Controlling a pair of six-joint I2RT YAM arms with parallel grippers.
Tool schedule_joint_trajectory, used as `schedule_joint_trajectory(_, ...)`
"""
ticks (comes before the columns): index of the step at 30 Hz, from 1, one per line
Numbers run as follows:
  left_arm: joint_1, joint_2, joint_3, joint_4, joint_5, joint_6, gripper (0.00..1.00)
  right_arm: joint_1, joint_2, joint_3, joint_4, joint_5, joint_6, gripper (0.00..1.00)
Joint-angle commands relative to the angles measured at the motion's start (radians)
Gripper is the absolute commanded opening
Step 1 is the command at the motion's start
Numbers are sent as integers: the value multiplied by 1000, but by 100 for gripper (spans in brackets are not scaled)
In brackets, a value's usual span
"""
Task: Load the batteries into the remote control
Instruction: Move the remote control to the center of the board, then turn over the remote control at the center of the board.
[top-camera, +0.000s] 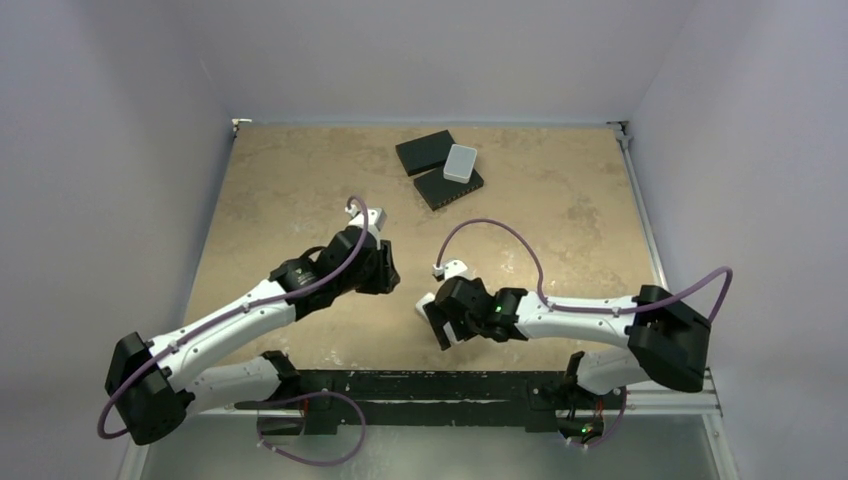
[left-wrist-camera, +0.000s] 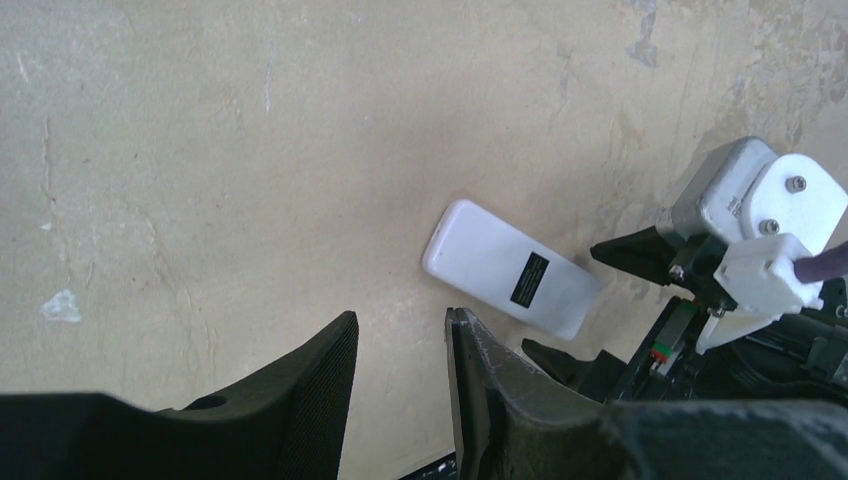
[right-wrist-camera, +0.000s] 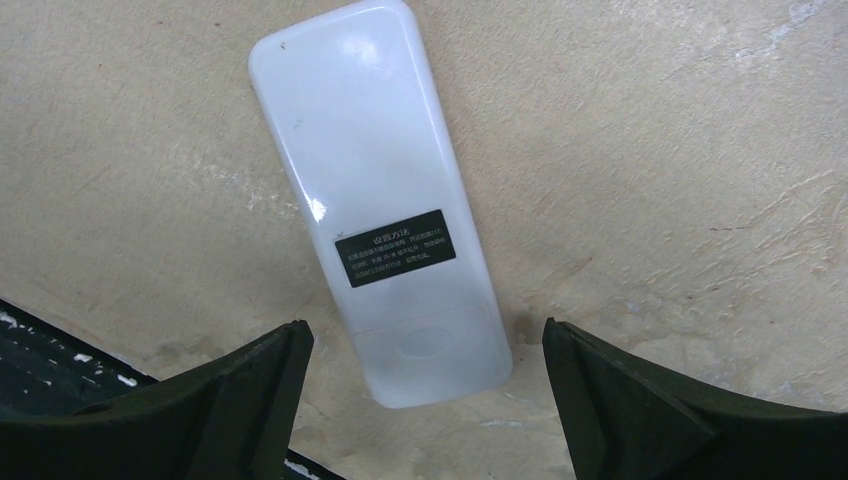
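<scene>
1. Remote control flat on tabletop, back up, beneath right pincer, spread wide.
2. Left pincer partly apart, empty.
3. Probably light, hard, smooth, slippery; best pinched across long sides.

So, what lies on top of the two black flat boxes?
A pale grey rounded box rests across both black flat boxes, over where they meet. Whatever lies beneath it is covered.

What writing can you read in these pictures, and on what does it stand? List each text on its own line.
Black label on the back of the remote control: several rows of pale Chinese characters, too blurred to quote.
No other writing shows in any view.
</scene>
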Motion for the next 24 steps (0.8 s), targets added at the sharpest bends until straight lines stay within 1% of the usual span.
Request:
schedule_joint_trajectory(1, -5, -51, -33, -32, 11, -19, 38, 2, 33, 47, 19, 3, -20, 96)
schedule_joint_trajectory(5, -5, -86, -51, -44, 19, -22, 38, 2, 75, 64, 10, 15, -24, 94)
schedule_joint_trajectory(9, -5, -113, -62, -57, 21, -23, 38, 2, 101, 74, 13, 10, -22, 89)
schedule_joint_trajectory(19, -4, -188, -91, -89, 24, -30, 38, 2, 146, 78, -2, 36, -14, 62)
schedule_joint_trajectory(24, -5, -228, -112, -75, 75, -43, 38, 2, 156, 82, -20, 42, -2, 49)
